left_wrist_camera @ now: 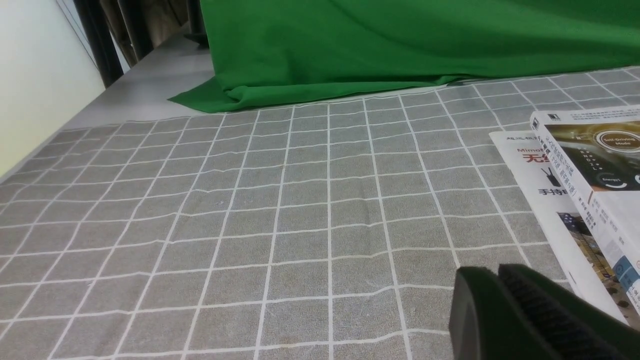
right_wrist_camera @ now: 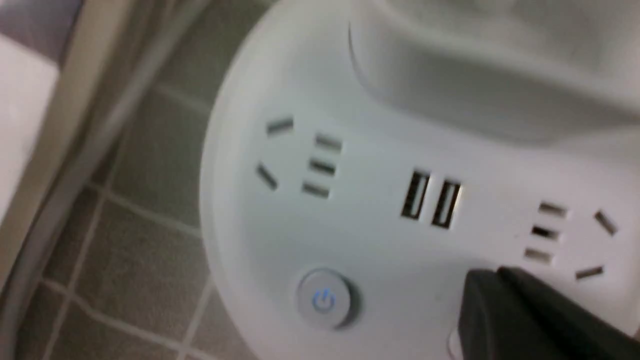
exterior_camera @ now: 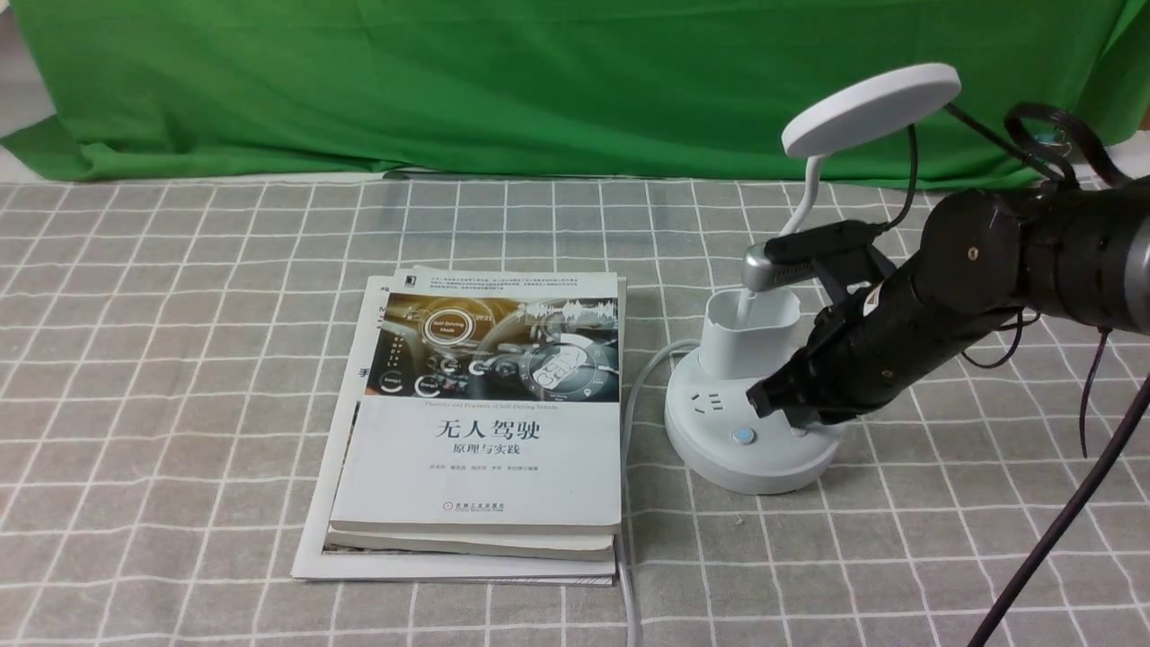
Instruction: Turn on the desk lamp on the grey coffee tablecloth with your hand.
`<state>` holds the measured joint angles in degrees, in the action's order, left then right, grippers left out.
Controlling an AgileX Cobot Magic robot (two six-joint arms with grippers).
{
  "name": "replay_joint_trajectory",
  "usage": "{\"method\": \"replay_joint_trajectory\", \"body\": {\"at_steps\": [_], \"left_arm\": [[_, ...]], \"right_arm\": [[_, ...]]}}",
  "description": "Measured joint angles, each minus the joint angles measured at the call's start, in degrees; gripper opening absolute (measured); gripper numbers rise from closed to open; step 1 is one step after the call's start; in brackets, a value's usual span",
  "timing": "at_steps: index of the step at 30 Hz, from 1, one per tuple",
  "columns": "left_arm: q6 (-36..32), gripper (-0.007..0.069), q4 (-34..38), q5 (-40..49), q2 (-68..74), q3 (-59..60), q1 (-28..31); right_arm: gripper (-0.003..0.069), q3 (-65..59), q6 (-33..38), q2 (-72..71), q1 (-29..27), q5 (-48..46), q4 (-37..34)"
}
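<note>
The white desk lamp (exterior_camera: pixel 750 359) stands on the grey coffee tablecloth (exterior_camera: pixel 180 359) at the right. Its disc head (exterior_camera: pixel 870 108) is unlit, and its round base (exterior_camera: pixel 746 449) carries sockets and a blue-marked power button (exterior_camera: pixel 742 437). My right gripper (exterior_camera: pixel 780 403) is shut and rests low over the base, just right of that button. In the right wrist view the shut tips (right_wrist_camera: pixel 482 280) sit over the base (right_wrist_camera: pixel 380 240), covering most of a second button, to the right of the power button (right_wrist_camera: pixel 324 300). My left gripper (left_wrist_camera: pixel 492 272) is shut and empty above bare cloth (left_wrist_camera: pixel 250 210).
A stack of books (exterior_camera: pixel 485 413) lies left of the lamp, also seen in the left wrist view (left_wrist_camera: pixel 585 165). The lamp's grey cord (exterior_camera: pixel 629 413) runs along the books toward the front edge. A green backdrop cloth (exterior_camera: pixel 503 81) hangs behind. A dark cable (exterior_camera: pixel 1069 512) trails from the right arm.
</note>
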<state>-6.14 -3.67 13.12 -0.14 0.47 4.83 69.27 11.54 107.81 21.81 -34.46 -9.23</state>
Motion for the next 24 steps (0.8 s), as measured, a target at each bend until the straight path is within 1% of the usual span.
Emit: {"method": "replay_joint_trajectory", "body": {"at_steps": [9, 17, 22, 24], "left_arm": [[0.00, 0.0019, 0.00, 0.00, 0.00, 0.00, 0.00], [0.00, 0.0019, 0.00, 0.00, 0.00, 0.00, 0.00], [0.06, 0.0019, 0.00, 0.00, 0.00, 0.00, 0.00], [0.01, 0.0019, 0.00, 0.00, 0.00, 0.00, 0.00]], "right_arm": [[0.0034, 0.01, 0.00, -0.95, -0.02, 0.54, -0.30], [0.0034, -0.74, -0.05, -6.62, -0.02, 0.20, -0.25], [0.0034, -5.13, -0.10, -11.26, -0.02, 0.24, -0.25], [0.0034, -9.26, -0.74, -15.75, -0.02, 0.64, -0.25]]}}
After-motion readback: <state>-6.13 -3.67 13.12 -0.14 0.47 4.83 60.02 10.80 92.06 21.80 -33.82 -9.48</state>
